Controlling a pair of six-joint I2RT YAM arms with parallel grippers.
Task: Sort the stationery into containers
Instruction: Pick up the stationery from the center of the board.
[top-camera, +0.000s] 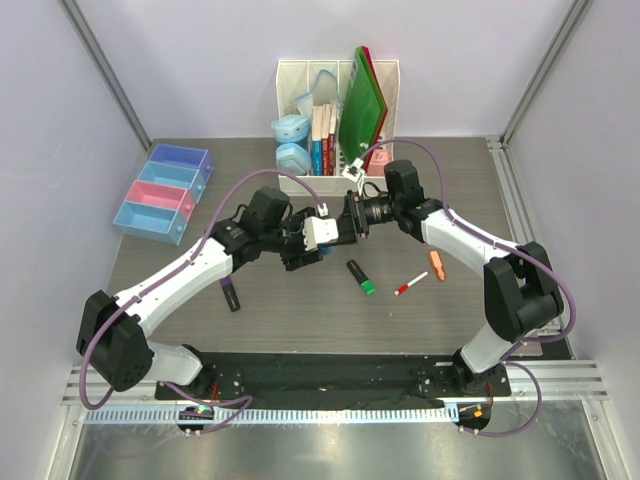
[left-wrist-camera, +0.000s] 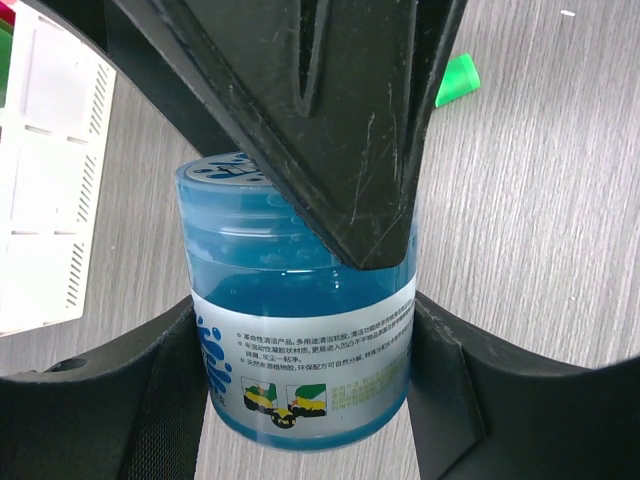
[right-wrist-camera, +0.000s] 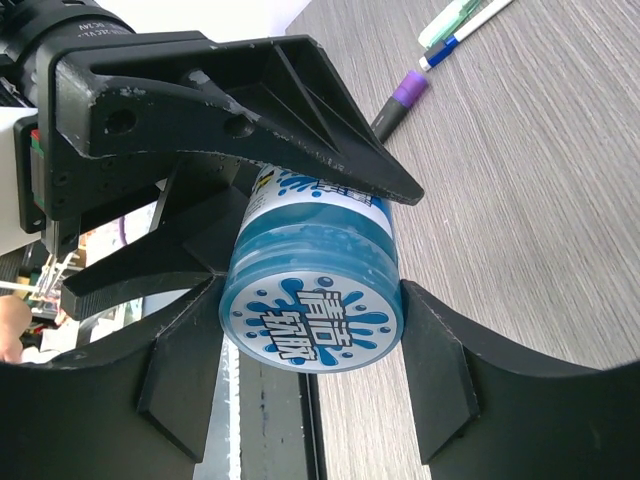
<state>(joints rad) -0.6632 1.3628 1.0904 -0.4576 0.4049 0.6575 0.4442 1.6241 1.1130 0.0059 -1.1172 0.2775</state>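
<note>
Pot (right-wrist-camera: 312, 330): lid logo in right wrist (label txt, left).

Blue-lidded pot (left-wrist-camera: 300, 300), its lid half behind the right jaws.

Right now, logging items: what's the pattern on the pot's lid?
Pot lid: white with blue splash graphics and lettering, best in right wrist view.

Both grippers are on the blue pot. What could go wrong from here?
1. The left gripper and right gripper both look clamped on the pot. If either arm pulls away before one releases, the pot may twist loose and drop.
2. Their fingers cross closely around the pot, so an opening finger could strike the other gripper.
3. The pot is round, so if dropped it would likely roll.
</note>
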